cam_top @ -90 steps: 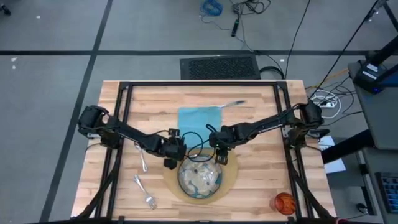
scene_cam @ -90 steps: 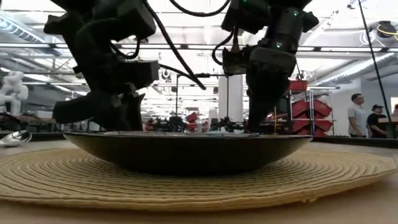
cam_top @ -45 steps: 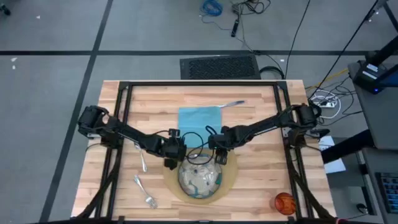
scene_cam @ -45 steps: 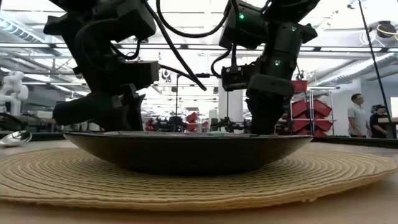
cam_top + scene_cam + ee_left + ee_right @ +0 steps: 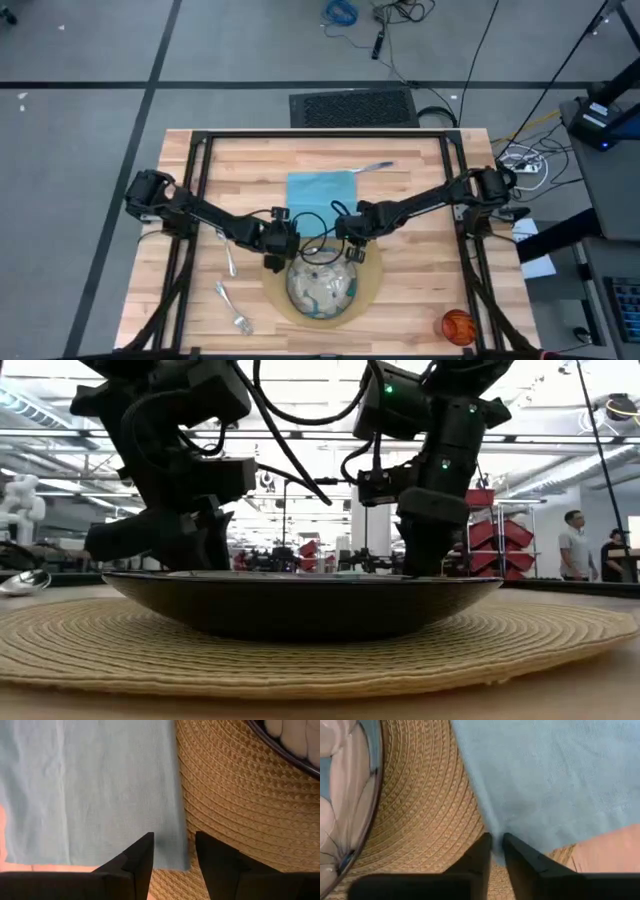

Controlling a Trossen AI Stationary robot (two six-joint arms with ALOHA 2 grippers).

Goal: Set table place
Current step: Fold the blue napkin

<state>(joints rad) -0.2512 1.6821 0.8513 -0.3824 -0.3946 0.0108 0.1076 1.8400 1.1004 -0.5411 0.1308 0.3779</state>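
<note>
**Both grippers on the napkin's near edge, right one just pinched**

The teal napkin lies flat on the table, its near edge lapping onto the round tan placemat where the speckled dish sits. I have both arms lowered to that edge, one at each corner.

My right gripper has its fingers drawn almost together with the napkin's hem running between them; I read that as a pinch on the cloth. Compared with a second ago, the right wrist has straightened up in the low view and settled over the far rim of the dish, so the change is the arm seating itself for the grab. My left gripper is narrowly parted, the napkin's corner lying in the gap, not yet closed on it. It has not moved over that second.

Beyond the left arm, a fork and a second utensil lie on the bare wood. Another silver piece rests at the napkin's far corner, and the orange cup stands well off beyond the right gripper, at the table's near corner.

My judgement: once the left closes, the napkin can be lifted and repositioned beside the mat. The risk is snagging the woven mat along with the cloth.
</note>
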